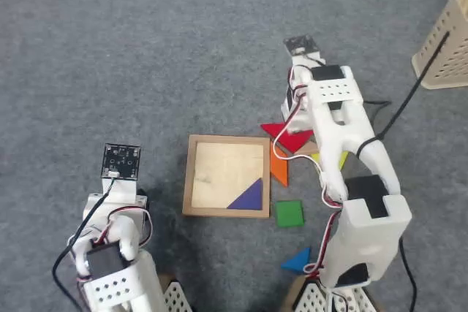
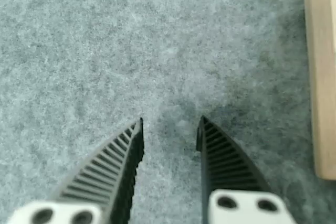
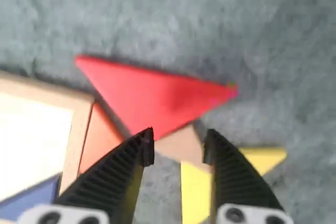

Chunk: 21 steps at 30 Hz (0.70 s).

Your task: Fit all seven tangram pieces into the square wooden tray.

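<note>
The square wooden tray [image 1: 191,180] lies mid-table with a purple triangle [image 1: 248,196] in its near right corner. To its right lie a red triangle [image 1: 289,137], an orange piece [image 1: 278,169], a green square [image 1: 289,213] and a blue triangle [image 1: 297,259]. A yellow piece [image 1: 342,158] is partly hidden under the right arm [image 1: 333,118]. My right gripper [image 3: 177,137] hangs open just above a tan piece [image 3: 181,145], beside the red triangle [image 3: 152,95] and the yellow piece [image 3: 197,187]. My left gripper [image 2: 171,124] is open over bare carpet, left of the tray's edge [image 2: 320,77].
Grey carpet covers the table. A beige basket with small holes stands at the far right corner. The left arm [image 1: 117,253] sits near the front left, well away from the loose pieces. Black cables trail by the right arm.
</note>
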Motion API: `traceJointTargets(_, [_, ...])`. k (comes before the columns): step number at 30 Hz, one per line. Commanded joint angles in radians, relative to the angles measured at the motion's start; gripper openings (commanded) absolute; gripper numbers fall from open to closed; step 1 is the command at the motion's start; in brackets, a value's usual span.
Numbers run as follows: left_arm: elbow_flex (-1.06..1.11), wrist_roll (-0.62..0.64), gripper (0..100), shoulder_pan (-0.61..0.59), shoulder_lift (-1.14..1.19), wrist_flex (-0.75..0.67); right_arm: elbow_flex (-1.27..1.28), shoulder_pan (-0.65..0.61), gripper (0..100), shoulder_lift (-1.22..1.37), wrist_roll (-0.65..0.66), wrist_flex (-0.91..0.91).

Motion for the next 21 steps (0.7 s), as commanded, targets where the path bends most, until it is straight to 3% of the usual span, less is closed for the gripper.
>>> traceJointTargets(1, [-0.013, 0.005, 16, -0.003, -0.015, 0.002, 0.068, 0.013, 19.5, -0.16, -0.014, 0.035])
traceJointTargets(6, [-0.013, 0.005, 16, -0.003, -0.015, 0.002, 0.385, -0.024, 19.7, -0.378, -0.061, -0.102])
traceJointTargets(10, [-0.013, 0.005, 16, -0.003, -0.015, 0.002, 0.529, -0.025, 19.9, -0.404, -0.084, -0.183])
traceJointTargets(21, [-0.013, 0.005, 16, -0.003, -0.015, 0.002, 0.358, 0.084, 19.9, -0.15, -0.27, -0.197])
